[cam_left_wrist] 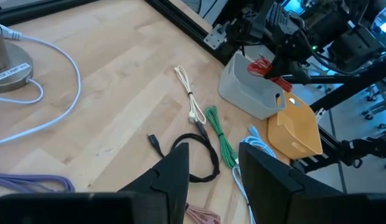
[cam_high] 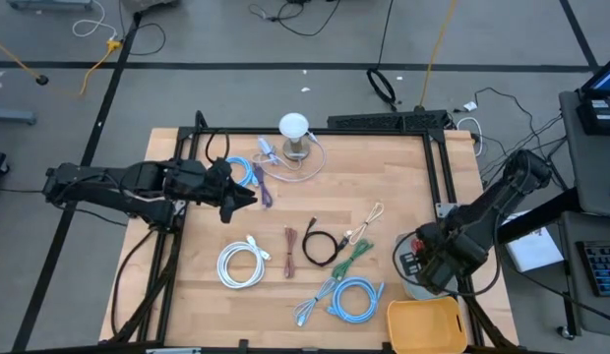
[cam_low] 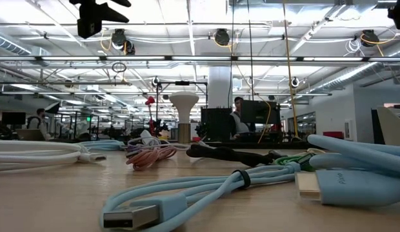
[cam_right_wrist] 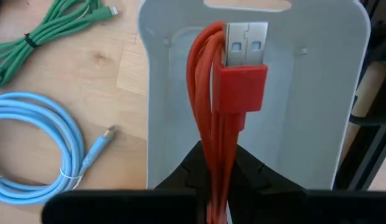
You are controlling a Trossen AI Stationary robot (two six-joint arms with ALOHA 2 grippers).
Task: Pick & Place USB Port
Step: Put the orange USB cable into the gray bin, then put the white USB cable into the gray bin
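The right wrist view shows the right gripper (cam_right_wrist: pixel 219 163) with its fingers clamped on a red USB cable (cam_right_wrist: pixel 233 68) above the grey bin (cam_right_wrist: pixel 305 118). Left gripper (cam_left_wrist: pixel 211 165), fingers apart and empty, faces that bin across the bench (cam_left_wrist: pixel 118 81).

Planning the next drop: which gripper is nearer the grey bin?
Right. The right gripper hangs directly over the grey bin, jaws shut on the red USB cable. The left gripper is far across the table.
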